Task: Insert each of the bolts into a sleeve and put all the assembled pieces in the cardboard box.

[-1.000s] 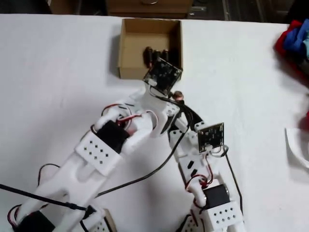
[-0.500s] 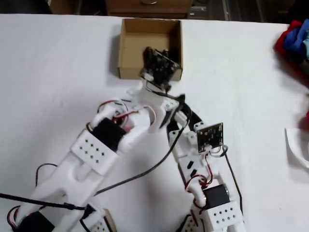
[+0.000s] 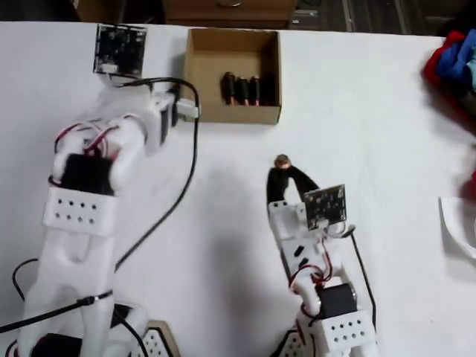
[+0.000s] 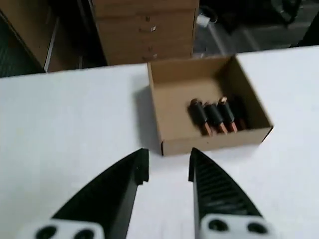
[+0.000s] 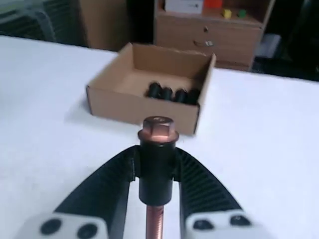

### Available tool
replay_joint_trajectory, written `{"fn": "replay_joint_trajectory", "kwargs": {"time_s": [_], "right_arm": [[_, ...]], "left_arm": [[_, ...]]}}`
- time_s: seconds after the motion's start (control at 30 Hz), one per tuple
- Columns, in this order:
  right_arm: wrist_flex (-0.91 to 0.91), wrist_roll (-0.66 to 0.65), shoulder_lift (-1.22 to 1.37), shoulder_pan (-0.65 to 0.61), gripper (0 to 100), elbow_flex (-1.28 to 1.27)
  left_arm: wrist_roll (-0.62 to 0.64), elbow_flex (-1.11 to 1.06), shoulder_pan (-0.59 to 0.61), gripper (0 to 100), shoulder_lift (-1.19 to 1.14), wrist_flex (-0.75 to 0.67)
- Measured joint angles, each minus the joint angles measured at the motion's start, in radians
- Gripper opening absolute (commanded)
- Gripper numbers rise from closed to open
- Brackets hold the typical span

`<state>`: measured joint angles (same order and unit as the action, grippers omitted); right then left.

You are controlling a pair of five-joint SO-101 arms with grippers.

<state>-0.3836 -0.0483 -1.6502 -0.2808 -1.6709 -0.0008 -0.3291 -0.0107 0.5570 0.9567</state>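
The cardboard box (image 3: 195,74) sits at the table's far middle, holding four assembled bolt-and-sleeve pieces (image 3: 242,89) side by side; they also lie in the box (image 4: 168,144) as dark pieces (image 4: 215,115). My right gripper (image 5: 156,164) is shut on a black sleeve (image 5: 156,164) with a copper bolt (image 5: 159,130) through it, head toward the box (image 5: 134,107). From above this assembly (image 3: 282,161) sits a little in front of the box. My left gripper (image 4: 168,164) is open and holds nothing, left of and just before the box.
Colourful cloth (image 3: 451,59) lies at the far right edge and a white curved item (image 3: 454,227) at the right. Black cables (image 3: 178,193) run from the left arm across the table. Wooden drawers (image 5: 214,40) stand beyond the table.
The left arm has pulled away from the box's front right corner and swung far left, leaving four pieces in the box. The right arm has stayed put with its assembly.
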Motion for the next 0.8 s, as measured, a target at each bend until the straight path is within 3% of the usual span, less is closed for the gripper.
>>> {"fn": "replay_joint_trajectory", "kwargs": {"time_s": [0.17,0.33,0.57,0.8], "right_arm": [[-0.086,-0.002,0.023,0.015,2.3,0.097],[-0.103,-0.006,0.235,0.018,2.3,0.288],[-0.187,-0.006,0.867,0.017,2.3,0.778],[-0.417,-0.006,1.448,0.018,2.3,1.452]], "left_arm": [[-0.163,-0.003,0.012,15,0.000,0.100],[-0.227,-0.078,0.015,15,0.000,0.104],[-0.233,-0.120,0.025,15,0.000,0.104],[-0.233,-0.138,0.158,15,-0.002,0.104]]}}
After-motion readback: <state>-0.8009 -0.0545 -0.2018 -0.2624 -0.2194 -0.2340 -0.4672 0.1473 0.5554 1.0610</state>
